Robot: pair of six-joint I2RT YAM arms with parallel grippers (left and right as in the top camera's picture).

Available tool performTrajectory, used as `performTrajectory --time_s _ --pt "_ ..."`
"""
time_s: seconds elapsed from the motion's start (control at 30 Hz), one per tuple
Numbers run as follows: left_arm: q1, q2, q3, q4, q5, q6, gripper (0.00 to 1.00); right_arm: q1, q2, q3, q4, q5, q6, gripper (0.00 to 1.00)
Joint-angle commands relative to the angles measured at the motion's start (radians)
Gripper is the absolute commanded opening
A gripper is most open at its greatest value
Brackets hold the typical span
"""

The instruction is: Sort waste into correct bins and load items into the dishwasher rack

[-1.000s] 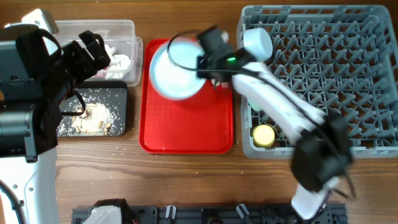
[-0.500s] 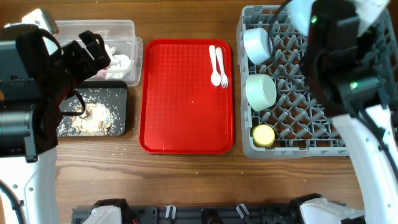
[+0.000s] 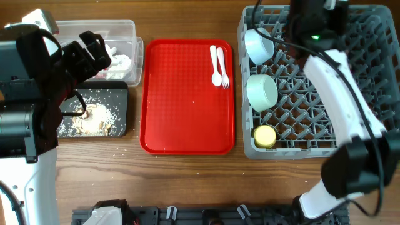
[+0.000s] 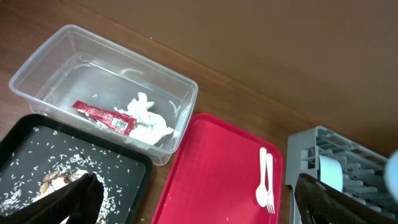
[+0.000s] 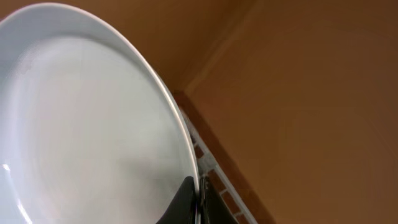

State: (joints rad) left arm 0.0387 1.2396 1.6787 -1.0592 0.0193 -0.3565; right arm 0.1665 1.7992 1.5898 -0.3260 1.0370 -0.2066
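Left arm (image 3: 37,81) is built mostly from chunky matte-black housings, with a grey cylindrical motor section (image 3: 15,122) in the middle and a smooth white link (image 3: 31,187) lower down. Thin black cables (image 3: 72,103) are looped loosely off it, and a pale grey-white block (image 3: 39,19) is stuck on at the top.

Right arm (image 3: 340,94) is finished differently: a long glossy white shell with the same kind of black cabling run alongside, a black elbow joint (image 3: 350,172), then a white base piece (image 3: 312,200). A tiny green LED (image 3: 315,37) is lit on the black wrist housing.

Left fingers (image 4: 74,199) are seen as dull, rubbery-looking black wedges. Both black right finger tips are caught.
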Motion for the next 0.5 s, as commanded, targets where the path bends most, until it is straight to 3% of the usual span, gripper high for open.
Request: performTrajectory --time_s 0.0,0.37,0.4,0.47 --pt "0.005 0.002 0.014 0.002 -0.013 0.012 1.00 0.002 0.077 -0.002 0.007 -0.031 -0.085 0.04" --pt "0.005 0.002 0.014 0.002 -0.013 0.012 1.00 0.004 0.159 -0.002 -0.101 -0.264 -0.077 0.04" --pt "0.005 0.002 0.014 0.002 -0.013 0.012 1.00 0.004 0.159 -0.002 -0.112 -0.288 -0.076 0.07" --pt "0.005 0.002 0.014 0.002 -0.013 0.012 1.00 0.004 0.159 -0.002 -0.130 -0.306 -0.055 0.23"
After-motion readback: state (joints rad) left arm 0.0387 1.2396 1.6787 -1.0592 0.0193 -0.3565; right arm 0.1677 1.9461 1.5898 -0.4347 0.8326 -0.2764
